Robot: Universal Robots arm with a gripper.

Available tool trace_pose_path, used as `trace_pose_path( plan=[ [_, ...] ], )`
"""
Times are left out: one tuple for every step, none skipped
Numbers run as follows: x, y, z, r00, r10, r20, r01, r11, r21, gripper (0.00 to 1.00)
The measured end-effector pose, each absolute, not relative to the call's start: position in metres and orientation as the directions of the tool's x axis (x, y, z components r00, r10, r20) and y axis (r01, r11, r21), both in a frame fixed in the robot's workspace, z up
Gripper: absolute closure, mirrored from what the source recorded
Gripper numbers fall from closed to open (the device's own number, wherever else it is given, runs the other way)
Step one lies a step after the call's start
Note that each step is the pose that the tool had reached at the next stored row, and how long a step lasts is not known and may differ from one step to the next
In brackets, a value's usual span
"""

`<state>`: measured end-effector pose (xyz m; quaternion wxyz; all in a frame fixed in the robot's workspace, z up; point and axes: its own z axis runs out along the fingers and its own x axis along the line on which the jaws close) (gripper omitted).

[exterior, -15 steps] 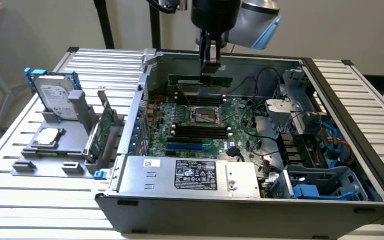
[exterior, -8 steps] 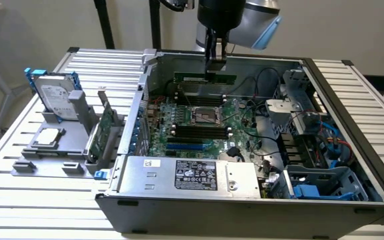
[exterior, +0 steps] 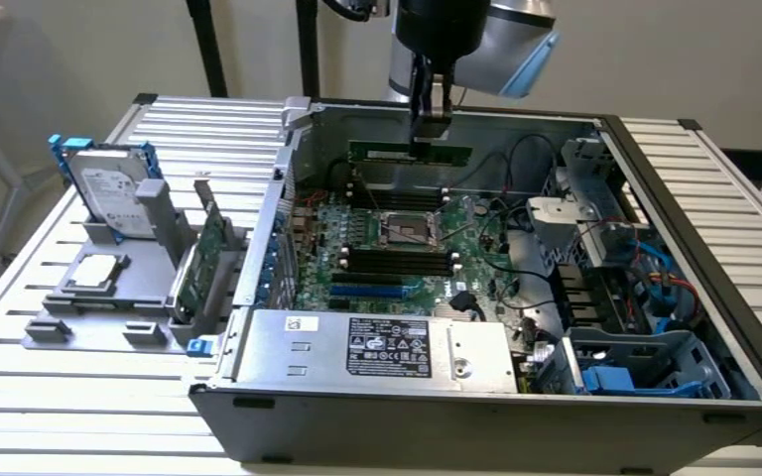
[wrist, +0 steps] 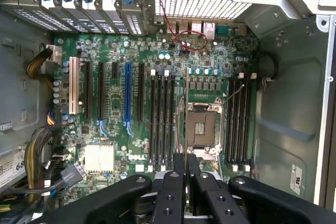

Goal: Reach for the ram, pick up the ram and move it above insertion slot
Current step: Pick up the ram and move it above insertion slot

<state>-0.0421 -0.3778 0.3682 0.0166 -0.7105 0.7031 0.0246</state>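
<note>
In the exterior view the ram [exterior: 412, 153], a long thin green stick, hangs level inside the open computer case [exterior: 698, 238], over the far part of the motherboard [exterior: 395, 248]. My gripper [exterior: 429, 137] reaches down from above and is shut on its middle. In the wrist view the two black fingers [wrist: 179, 167] press together at the gripper [wrist: 186, 157], and the ram [wrist: 186, 108] shows edge-on as a thin line between them. It lies beside the CPU socket [wrist: 202, 124], between two banks of black memory slots [wrist: 163, 119].
Outside the case, on the exterior view's left, a grey holder carries a silver hard drive [exterior: 110, 193], a green expansion card [exterior: 202, 263] and a CPU chip [exterior: 96, 270]. The power supply [exterior: 381, 347] fills the near side of the case. Cables and drive cages [exterior: 619, 288] crowd its right.
</note>
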Motion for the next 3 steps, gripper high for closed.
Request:
trace_pose_path(
  plan=[
    [-0.0421, -0.3778, 0.3682, 0.01, -0.998, -0.058, -1.0, -0.011, 0.011, 0.87],
    [-0.0421, -0.3778, 0.3682, 0.01, -0.998, -0.058, -1.0, -0.011, 0.011, 0.87],
    [-0.0421, -0.3778, 0.3682, 0.01, -0.998, -0.058, -1.0, -0.011, 0.011, 0.87]
  ],
)
